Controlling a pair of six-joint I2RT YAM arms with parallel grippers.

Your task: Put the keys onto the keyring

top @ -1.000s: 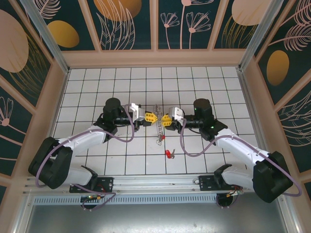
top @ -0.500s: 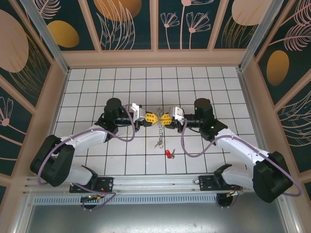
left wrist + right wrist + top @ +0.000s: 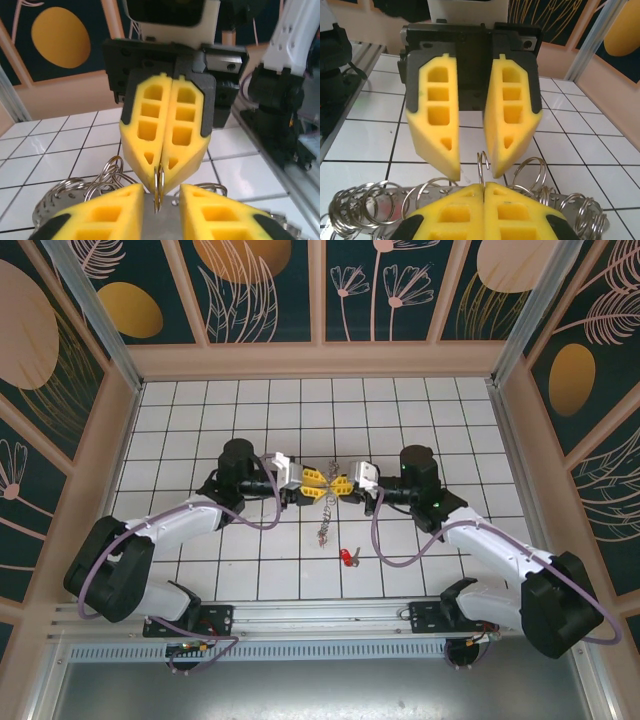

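- Right gripper (image 3: 342,483): clamped shut on one loop of the keyring (image 3: 323,520).
- Left gripper (image 3: 310,480): fingers parted, holding nothing.
- Keys (image 3: 348,557): lying on tiles (image 3: 200,420), near its dangling end.
- Risk: lone thin pinch may slip, dropping it.

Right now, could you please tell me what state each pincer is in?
Left pincer: open, straddling one loop of the thin grey metal keyring, not gripping it.
Right pincer: shut on that loop.
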